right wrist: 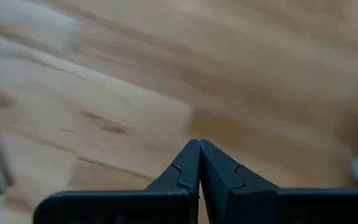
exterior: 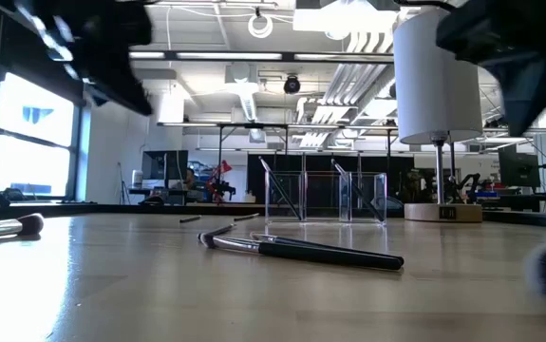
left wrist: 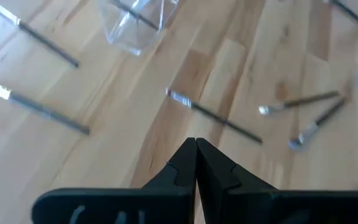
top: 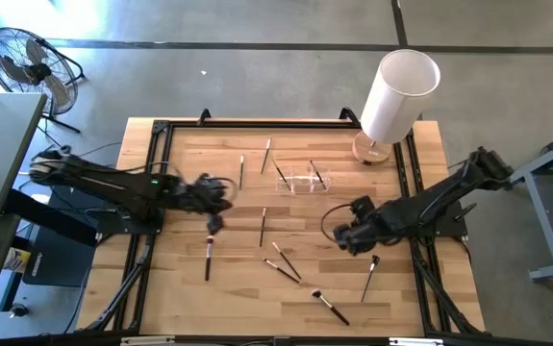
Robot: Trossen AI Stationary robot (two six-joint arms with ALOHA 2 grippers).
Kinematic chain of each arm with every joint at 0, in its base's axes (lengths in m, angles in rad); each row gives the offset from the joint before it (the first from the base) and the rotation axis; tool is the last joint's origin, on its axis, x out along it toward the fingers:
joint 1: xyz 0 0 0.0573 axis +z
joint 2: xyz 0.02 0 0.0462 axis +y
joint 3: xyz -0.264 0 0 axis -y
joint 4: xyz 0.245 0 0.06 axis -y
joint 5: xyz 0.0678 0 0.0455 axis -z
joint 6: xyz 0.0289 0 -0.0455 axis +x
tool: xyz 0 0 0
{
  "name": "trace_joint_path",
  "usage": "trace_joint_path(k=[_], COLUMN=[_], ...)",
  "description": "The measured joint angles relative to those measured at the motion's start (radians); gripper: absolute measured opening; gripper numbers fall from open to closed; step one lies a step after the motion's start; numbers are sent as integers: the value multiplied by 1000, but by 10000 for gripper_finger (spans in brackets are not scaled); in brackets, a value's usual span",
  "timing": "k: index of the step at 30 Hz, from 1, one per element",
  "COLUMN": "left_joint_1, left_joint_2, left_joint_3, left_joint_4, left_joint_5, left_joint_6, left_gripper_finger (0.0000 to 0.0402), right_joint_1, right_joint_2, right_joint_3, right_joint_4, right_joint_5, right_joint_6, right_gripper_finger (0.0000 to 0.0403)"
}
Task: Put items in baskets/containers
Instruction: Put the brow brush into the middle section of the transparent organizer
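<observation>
left hand point(left wrist: 195, 144): closed, empty, above table | right hand point(right wrist: 199, 144): closed, empty, angled down

Grey concrete floor point(top: 257, 58), floor fan point(top: 26, 67), windows point(exterior: 26, 133), ceiling lights point(exterior: 263, 24).

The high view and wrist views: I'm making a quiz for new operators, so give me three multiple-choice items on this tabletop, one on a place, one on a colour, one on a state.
1. Where does the clear tray stand?
A. far middle of the table, near the white cylinder
B. near left corner
C. on the floor

2. What colour is the tall cylinder?
A. red
B. white
C. green

3. How are the left pincer and right pincer?
A. both wide open
B. each holding a brush
C. both shut, empty

Answers: 1 A, the high view shows it toward the far edge; 2 B, it is plainly white; 3 C, each wrist view shows fingers pressed together with nothing between.
</observation>
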Motion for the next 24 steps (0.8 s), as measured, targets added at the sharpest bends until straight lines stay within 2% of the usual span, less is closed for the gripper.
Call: trace_joint_path(k=[4,10,18,24], left_joint_1=[0,0,0,0], left_joint_2=[-173,-323,-380,-379], left_joint_3=[-77,-120,-119,-119], left_joint_4=[-18,-28,-57,-73], left_joint_5=[14,30,42,44], left_joint_6=[0,-3,-4,-11], left_gripper_finger=[0,0,0,0], right_joint_1=[52,98,102,99], right_joint_2=[55,73,73,69], right_joint_3=[-12,-106,-264,-370], right_joint_4=[-10,64,276,441], right_joint_5=[-138,-296,-384,-417], right_joint_6=[205,360,443,484], right_gripper_finger=[25,82,156,170])
